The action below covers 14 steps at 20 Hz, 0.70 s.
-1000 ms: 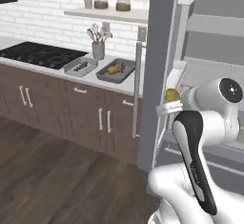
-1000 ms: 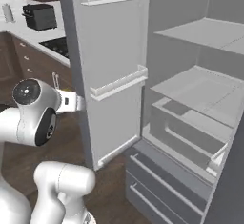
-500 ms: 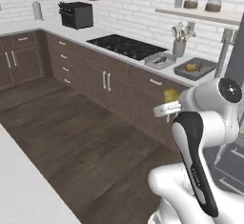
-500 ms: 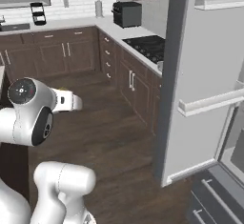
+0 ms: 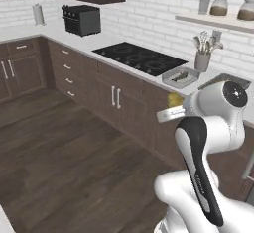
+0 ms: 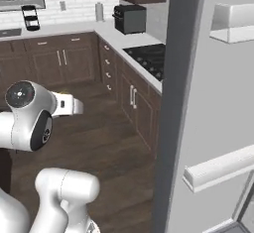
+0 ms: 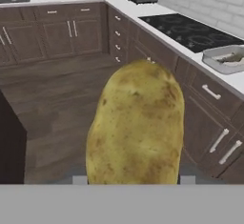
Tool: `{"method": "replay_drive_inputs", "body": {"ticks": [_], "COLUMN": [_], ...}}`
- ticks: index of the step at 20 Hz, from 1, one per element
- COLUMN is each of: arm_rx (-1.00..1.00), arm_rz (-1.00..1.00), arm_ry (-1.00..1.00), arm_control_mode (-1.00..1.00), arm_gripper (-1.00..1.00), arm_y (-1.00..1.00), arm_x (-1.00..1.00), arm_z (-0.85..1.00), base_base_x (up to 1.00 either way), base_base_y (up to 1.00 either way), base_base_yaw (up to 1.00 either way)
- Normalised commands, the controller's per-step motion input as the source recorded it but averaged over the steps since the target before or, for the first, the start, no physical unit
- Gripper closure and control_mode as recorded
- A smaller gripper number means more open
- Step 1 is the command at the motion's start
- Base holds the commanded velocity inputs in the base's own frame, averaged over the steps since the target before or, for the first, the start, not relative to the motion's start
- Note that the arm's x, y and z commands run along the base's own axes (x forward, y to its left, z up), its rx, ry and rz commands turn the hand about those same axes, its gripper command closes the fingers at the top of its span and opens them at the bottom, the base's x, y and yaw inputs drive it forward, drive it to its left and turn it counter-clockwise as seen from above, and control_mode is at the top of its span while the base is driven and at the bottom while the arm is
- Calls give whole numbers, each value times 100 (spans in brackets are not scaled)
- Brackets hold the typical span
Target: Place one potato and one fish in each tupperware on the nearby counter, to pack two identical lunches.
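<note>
A big yellow-brown potato [image 7: 136, 127] stands upright between my gripper's [image 7: 134, 179] jaws, which are shut on it. From the left base view a bit of the potato [image 5: 173, 99] shows above the gripper [image 5: 172, 107], in front of the dark cabinet fronts. A pale grey tupperware [image 5: 181, 77] sits on the off-white counter [image 5: 99, 42] just right of the black cooktop [image 5: 141, 58], with a pale long item in it. The hand view has that tupperware [image 7: 224, 58] at its right edge. A second tub's rim [image 5: 216, 80] peeks out behind my arm.
A black toaster oven [image 5: 82, 20] stands on the counter at the far left. A utensil holder [image 5: 202, 58] stands behind the tubs, under a wall shelf with jars [image 5: 218, 19]. The grey fridge door [image 6: 198, 103] stands close on the right. Dark wood floor [image 5: 64, 143] lies open.
The base has turned and the whole scene has shifted: the fridge left the left base view and the counter with the cooktop now lies ahead. The potato stays in the gripper.
</note>
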Motion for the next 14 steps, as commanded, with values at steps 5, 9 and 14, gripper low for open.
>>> {"method": "replay_drive_inputs", "body": {"ticks": [5,9,14], "arm_rx": [0,0,0], "arm_rz": [0,0,0], "arm_ry": [0,0,0], "arm_control_mode": [100,100,100], "arm_gripper": [100,100,100], "arm_y": [0,0,0], "arm_x": [0,0,0], "arm_z": [0,0,0], "base_base_x": [100,100,100], "base_base_y": [-12,-17,-1], "base_base_yaw": [0,-4,-44]}}
